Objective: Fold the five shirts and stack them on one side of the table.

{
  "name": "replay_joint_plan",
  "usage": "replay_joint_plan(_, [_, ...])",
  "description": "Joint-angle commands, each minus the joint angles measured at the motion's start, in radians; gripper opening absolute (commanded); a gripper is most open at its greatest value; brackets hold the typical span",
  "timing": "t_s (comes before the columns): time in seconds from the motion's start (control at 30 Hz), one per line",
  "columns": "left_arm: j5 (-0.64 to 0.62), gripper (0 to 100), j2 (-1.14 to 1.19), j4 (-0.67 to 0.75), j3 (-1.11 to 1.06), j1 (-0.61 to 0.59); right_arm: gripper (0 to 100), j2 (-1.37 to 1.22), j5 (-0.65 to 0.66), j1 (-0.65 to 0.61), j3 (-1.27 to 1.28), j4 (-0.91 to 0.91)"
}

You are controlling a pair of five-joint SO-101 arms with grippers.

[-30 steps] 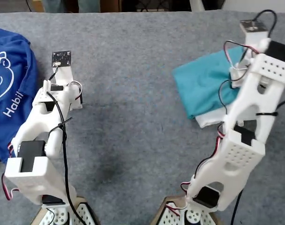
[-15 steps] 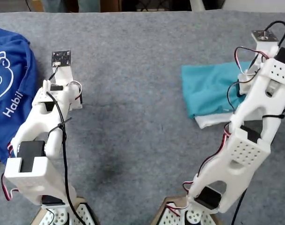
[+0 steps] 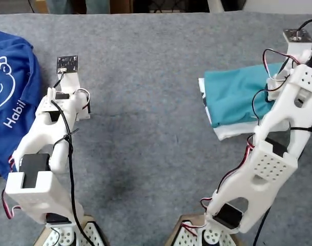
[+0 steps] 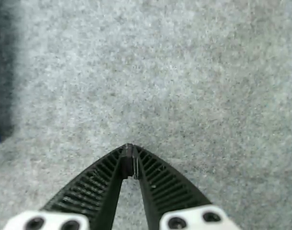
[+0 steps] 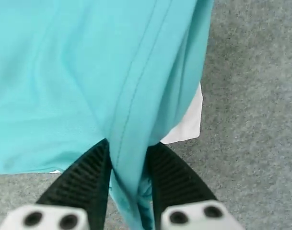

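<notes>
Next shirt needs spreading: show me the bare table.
Bare table runs down the middle, between the left arm and the teal shirt. Crowded: right side, where the right gripper holds the teal shirt over a white shirt; blue shirt far left.

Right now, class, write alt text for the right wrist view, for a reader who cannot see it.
Two black ribbed jaws are closed on a fold of a teal shirt, which spreads away from them. The corner of a white shirt pokes out from under it, on the grey felt table.
</notes>
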State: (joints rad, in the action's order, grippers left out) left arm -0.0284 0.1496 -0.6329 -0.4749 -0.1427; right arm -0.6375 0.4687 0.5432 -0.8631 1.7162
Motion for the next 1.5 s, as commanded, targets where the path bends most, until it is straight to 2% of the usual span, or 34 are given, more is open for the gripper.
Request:
replay_joint_plan(0.0, [0.002, 3, -0.009, 0.011, 0.008, -0.010, 6.5, 0.004, 0.005, 0.012, -0.047, -0.006])
replay_joint_plan(0.2, [0.002, 3, -0.005, 0.011, 0.015, -0.010, 30.4, 0.004, 0.000, 0.014, -0.047, -0.006])
replay_joint_plan(0.3, [0.002, 3, -0.005, 0.009, 0.025, -0.010, 31.9, 0.005, -0.002, 0.011, -0.050, -0.005])
replay_joint_plan(0.4, [0.002, 3, -0.018, -0.054, 0.054, -0.012, 31.9, 0.035, -0.008, 0.008, -0.050, 0.023])
replay_joint_plan(0.47, [0.002, 3, -0.044, -0.135, 0.094, -0.036, 29.5, 0.065, -0.040, 0.002, -0.048, 0.046])
replay_joint_plan(0.5, [0.002, 3, -0.063, -0.180, 0.122, -0.056, 25.3, 0.084, -0.055, 0.000, -0.045, 0.046])
replay_joint_plan(0.63, [0.049, 3, -0.132, -0.330, 0.236, -0.205, 0.5, 0.147, -0.069, -0.023, -0.038, 0.048])
replay_joint_plan(0.73, [0.155, 4, -0.143, -0.390, 0.321, -0.348, 9.1, 0.183, -0.092, -0.043, -0.018, 0.049])
replay_joint_plan(0.83, [0.210, 11, -0.140, -0.394, 0.357, -0.479, 8.9, 0.226, -0.121, -0.080, 0.044, 0.049])
replay_joint_plan(0.9, [0.226, 15, -0.120, -0.393, 0.363, -0.519, 7.7, 0.254, -0.130, -0.117, 0.102, 0.049])
replay_joint_plan(1.0, [0.242, 16, -0.043, -0.382, 0.363, -0.527, 6.0, 0.294, -0.149, -0.180, 0.183, 0.048])
replay_joint_plan(1.17, [0.163, 16, 0.140, -0.262, 0.387, -0.515, 5.4, 0.363, -0.155, -0.264, 0.263, 0.048])
replay_joint_plan(1.27, [0.130, 16, 0.180, -0.321, 0.446, -0.513, 5.4, 0.398, -0.155, -0.284, 0.300, 0.048])
replay_joint_plan(1.47, [0.095, 16, 0.112, -0.509, 0.584, -0.461, 5.4, 0.438, -0.155, -0.278, 0.369, 0.048])
